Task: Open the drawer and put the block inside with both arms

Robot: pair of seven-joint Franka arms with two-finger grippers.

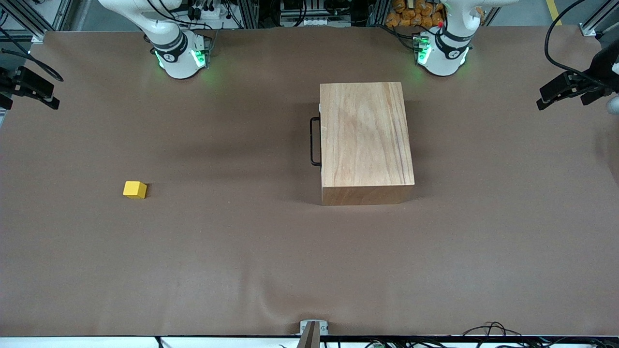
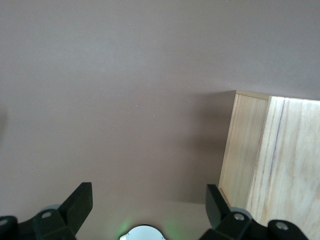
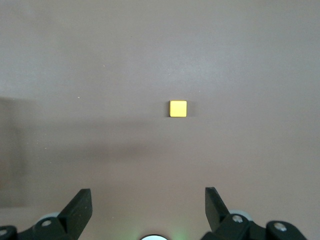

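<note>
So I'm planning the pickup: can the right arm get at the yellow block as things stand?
Probably yes. The block sits alone on bare table toward the right arm's end, well apart from the wooden box. The right hand is open, up in the air with the block in view and nothing between them.

No text, label, brand or number could be read anywhere. Each robot base (image 1: 180,55) carried a small round mark, but it was too small to read.
</note>
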